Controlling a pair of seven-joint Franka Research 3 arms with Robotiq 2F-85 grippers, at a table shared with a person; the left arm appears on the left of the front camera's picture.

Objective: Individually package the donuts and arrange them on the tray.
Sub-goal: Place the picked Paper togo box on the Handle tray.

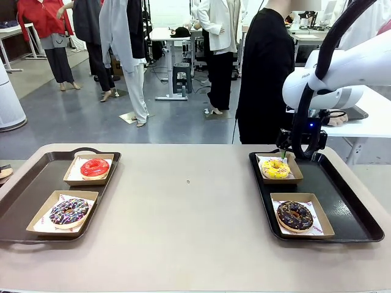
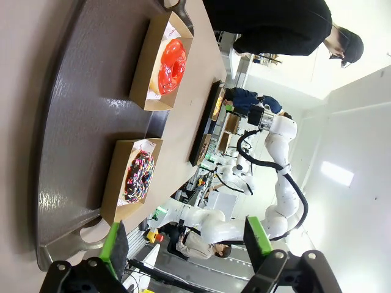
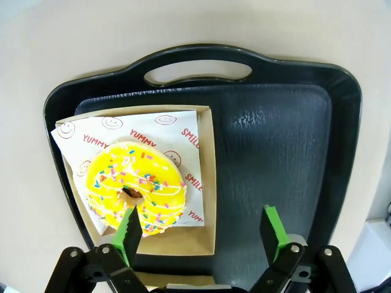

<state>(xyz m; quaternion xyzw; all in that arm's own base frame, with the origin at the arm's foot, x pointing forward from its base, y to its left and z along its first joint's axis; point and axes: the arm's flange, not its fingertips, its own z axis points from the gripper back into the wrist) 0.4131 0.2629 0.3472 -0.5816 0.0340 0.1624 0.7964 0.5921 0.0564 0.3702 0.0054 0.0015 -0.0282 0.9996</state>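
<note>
Right wrist view | right fingers [image 3: 200, 235] spread wide, empty | above yellow donut [image 3: 135, 185]

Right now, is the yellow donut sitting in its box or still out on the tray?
In. The yellow donut lies on printed paper inside its cardboard box, with the open right gripper above it.

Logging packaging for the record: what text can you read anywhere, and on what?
"YUMMY": red print on the paper liner under the yellow donut.
"SMILE": same liner, partly cut off at its right edge.
Red print on the liner under the chocolate donut: too small to read.
</note>
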